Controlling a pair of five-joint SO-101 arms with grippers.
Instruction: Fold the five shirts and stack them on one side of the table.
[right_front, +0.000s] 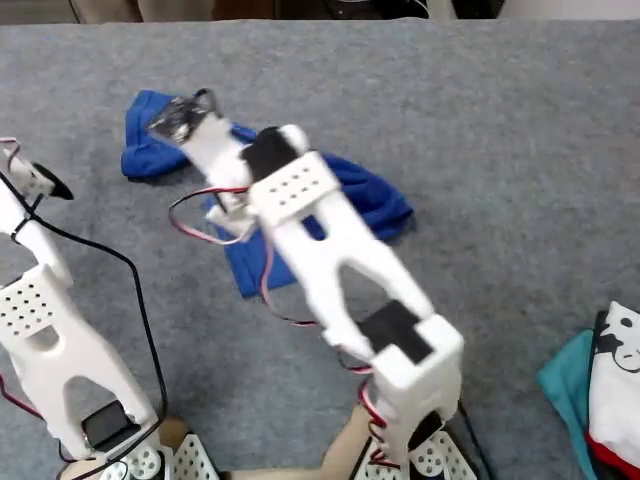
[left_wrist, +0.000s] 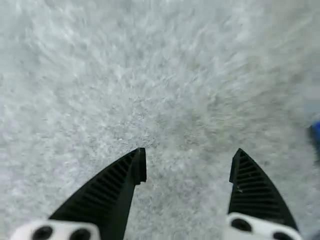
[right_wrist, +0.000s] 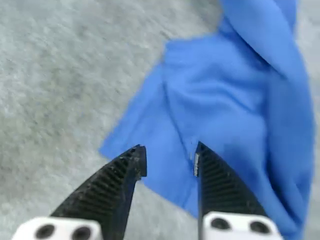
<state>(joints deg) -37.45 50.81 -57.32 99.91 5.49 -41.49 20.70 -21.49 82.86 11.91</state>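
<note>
Your right pincer (right_wrist: 170, 149) hangs with its fingers a little apart just over the crumpled blue shirt (right_wrist: 225, 100), which lies on the grey cloth (right_front: 500, 120). Your left pincer (left_wrist: 190, 151) is spread wide above the cloth, apart from the shirt.
</note>
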